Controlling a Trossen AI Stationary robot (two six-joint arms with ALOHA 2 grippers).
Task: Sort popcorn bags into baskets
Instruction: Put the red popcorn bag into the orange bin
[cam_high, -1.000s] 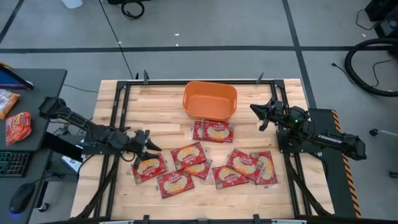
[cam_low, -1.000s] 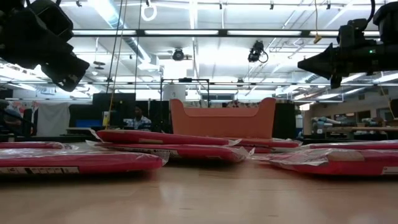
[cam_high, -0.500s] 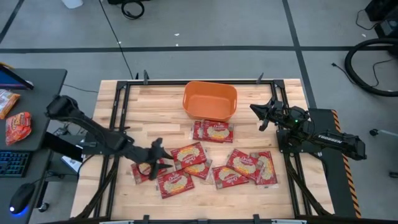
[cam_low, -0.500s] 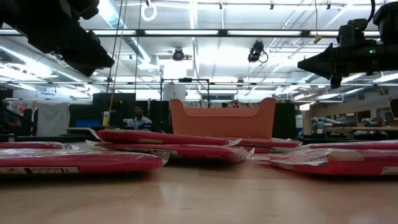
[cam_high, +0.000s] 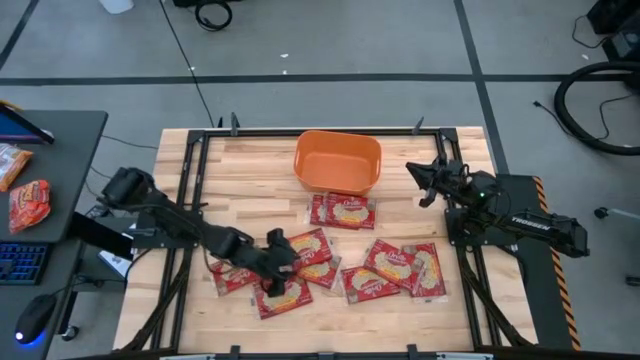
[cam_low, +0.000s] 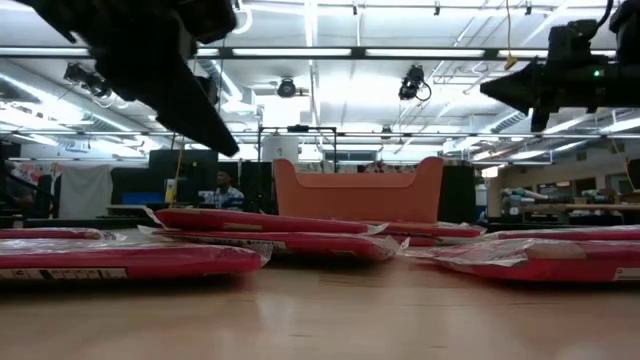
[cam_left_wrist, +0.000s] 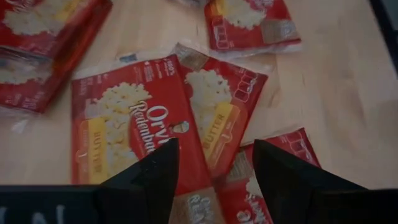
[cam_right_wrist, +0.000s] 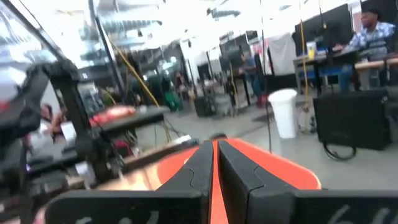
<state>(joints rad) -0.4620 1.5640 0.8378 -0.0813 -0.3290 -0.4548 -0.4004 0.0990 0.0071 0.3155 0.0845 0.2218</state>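
Observation:
Several red popcorn bags (cam_high: 345, 262) lie flat on the wooden table, some overlapping, below the orange tub (cam_high: 338, 161), which stands by the far edge. In the low view the bags (cam_low: 260, 222) lie in front of the tub (cam_low: 358, 190). My left gripper (cam_high: 282, 266) is open and hovers above the left bags; in its wrist view its fingers (cam_left_wrist: 214, 168) stand over two bags (cam_left_wrist: 134, 134) without touching them. My right gripper (cam_high: 415, 180) is shut and waits in the air right of the tub (cam_right_wrist: 273, 165).
A side desk at the left carries a keyboard, a mouse and more red packets (cam_high: 30, 200). Black frame rails (cam_high: 190, 160) run along the table's sides. People sit in the room beyond the table (cam_low: 222, 188). Bare wood shows left of the tub (cam_high: 240, 170).
My left arm has swung from the table's left side toward the right and the near edge, and its gripper now hangs over the left popcorn bags. The bags and the tub lie as before.

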